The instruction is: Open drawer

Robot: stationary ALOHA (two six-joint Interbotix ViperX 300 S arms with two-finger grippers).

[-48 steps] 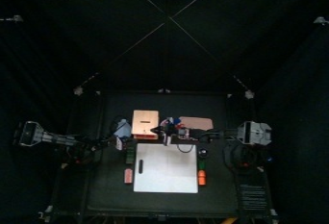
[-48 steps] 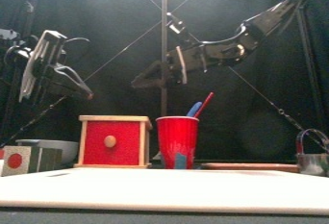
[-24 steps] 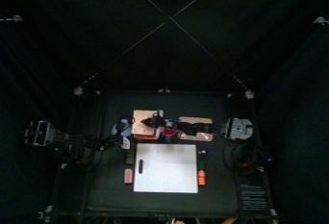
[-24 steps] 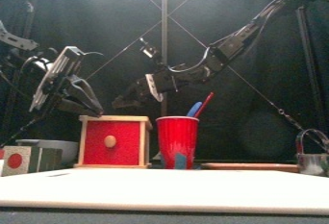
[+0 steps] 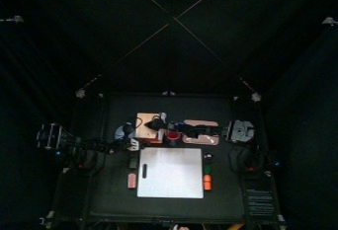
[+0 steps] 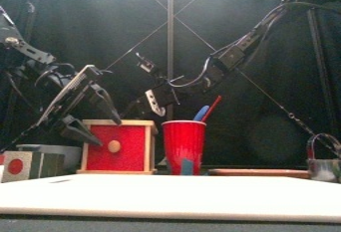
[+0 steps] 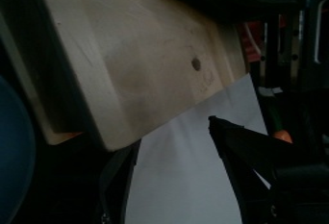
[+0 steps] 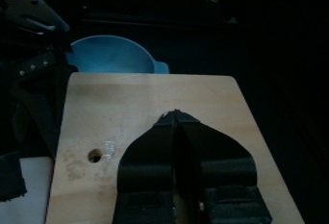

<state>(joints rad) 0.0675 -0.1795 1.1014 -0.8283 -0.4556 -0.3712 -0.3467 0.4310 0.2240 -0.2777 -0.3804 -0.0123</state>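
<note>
Front view shows things best. Far left, a grey block with a red dot (image 6: 16, 164) is cut off by the edge. Next comes the left gripper (image 6: 83, 112), its two jaws wide apart, reaching in front of the wooden box (image 6: 119, 146), close to its knob. The drawer (image 6: 116, 147) is the red front with a pale knob, and it looks pushed in. Right of it stands a red cup (image 6: 184, 146) with sticks inside. Above the box and cup hangs the right gripper (image 6: 158, 97), its jaws pressed together and holding nothing. At far right a small dark holder (image 6: 324, 162) is hard to make out.
</note>
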